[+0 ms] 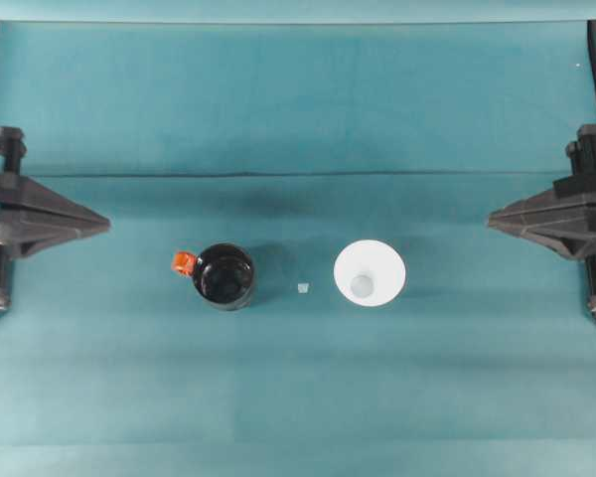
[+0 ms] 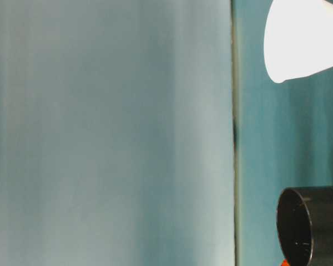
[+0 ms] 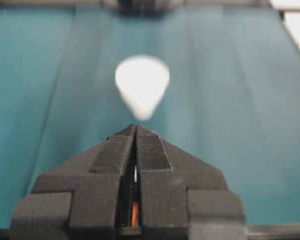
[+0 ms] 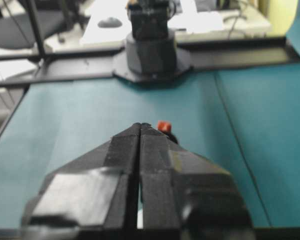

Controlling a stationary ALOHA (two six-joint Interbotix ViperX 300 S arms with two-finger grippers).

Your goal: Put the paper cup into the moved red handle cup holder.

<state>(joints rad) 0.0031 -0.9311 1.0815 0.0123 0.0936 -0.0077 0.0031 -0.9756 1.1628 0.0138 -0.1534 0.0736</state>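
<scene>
Both jaw pairs together: left gripper (image 1: pixel 107 223) frame-left, right gripper (image 1: pixel 490 221) frame-right, moving clear of centre-frame paper cup (image 1: pixel 370 273) and red handle cup holder (image 1: pixel 223 276), apparently pre-reach

White paper cup (image 1: pixel 371 272), glossy black red handle cup holder (image 1: pixel 223 276), teal cloth (image 1: pixel 298 109).

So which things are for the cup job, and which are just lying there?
For the job:
- paper cup
- red handle cup holder
- left tool, shut
- right tool, shut

Just lying about:
- tiny pale scrap between the cups
</scene>
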